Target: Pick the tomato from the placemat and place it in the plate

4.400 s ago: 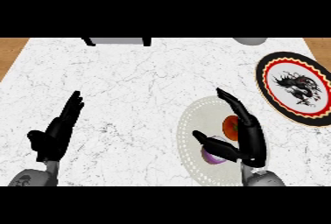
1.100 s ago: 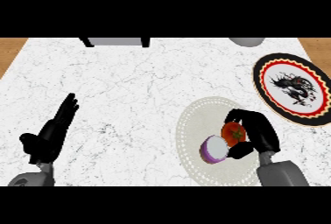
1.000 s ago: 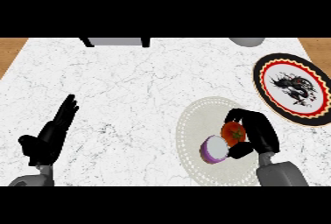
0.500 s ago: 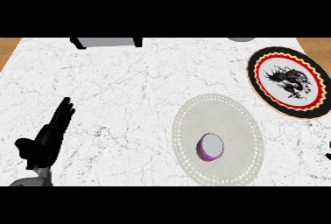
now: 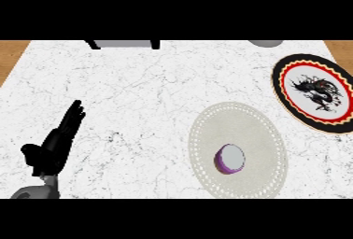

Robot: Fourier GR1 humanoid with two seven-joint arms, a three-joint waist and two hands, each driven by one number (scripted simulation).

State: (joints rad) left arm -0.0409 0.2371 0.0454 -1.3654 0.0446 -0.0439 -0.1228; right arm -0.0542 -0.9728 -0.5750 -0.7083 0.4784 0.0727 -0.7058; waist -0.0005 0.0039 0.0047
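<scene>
A pale round placemat (image 5: 238, 121) lies right of the middle of the white marble counter. On it sits a purple-rimmed onion half (image 5: 230, 158). The tomato shows nowhere. A plate (image 5: 316, 93) with a black and red rim and a dark dragon figure lies at the right edge, with nothing on it. My left hand (image 5: 53, 145) rests open at the lower left, fingers straight and pointing up. My right hand is out of the picture.
A grey object on dark legs (image 5: 124, 44) stands at the counter's far edge, and a grey rounded thing (image 5: 265, 43) sits at the far right. Wooden floor shows past both upper corners.
Earlier my right hand was curled round the tomato over the placemat. Both have since left the picture, and the view has shifted slightly.
</scene>
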